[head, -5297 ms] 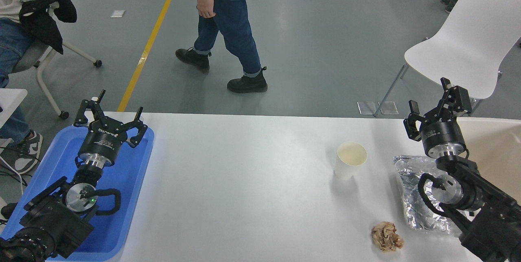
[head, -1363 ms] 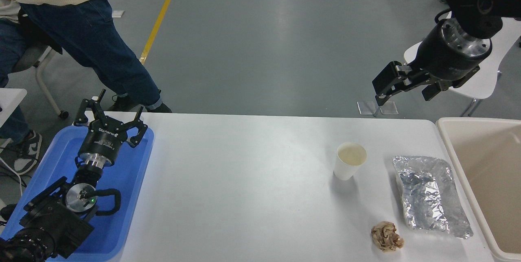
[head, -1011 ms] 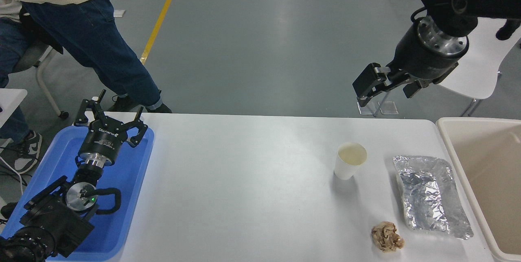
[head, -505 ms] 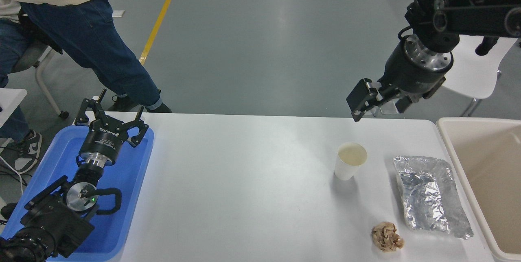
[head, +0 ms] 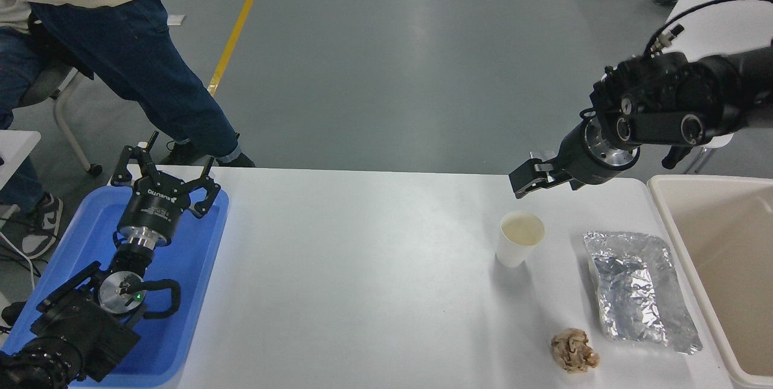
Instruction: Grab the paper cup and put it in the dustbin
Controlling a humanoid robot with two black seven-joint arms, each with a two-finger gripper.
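The paper cup [head: 519, 238] stands upright on the white table [head: 362, 268], right of centre, white outside and cream inside. The beige dustbin [head: 724, 244] stands at the table's right end, partly cut off by the picture's edge. My right gripper [head: 534, 182] comes in from the right edge and hovers high over the table's far edge, just behind and above the cup, not touching it; it looks open and empty. My left gripper [head: 163, 165] is parked open over the blue tray [head: 193, 268] at the lower left.
A crumpled silver foil sheet [head: 634, 286] lies between the cup and the dustbin. A crumpled brown paper ball [head: 574, 350] lies near the table's front edge. A person [head: 121, 45] stands at the far left. A white chair [head: 718, 14] is behind my right arm.
My right arm has swung left from the table's right side; the gripper now sits close behind the cup. The person walked to the far left.
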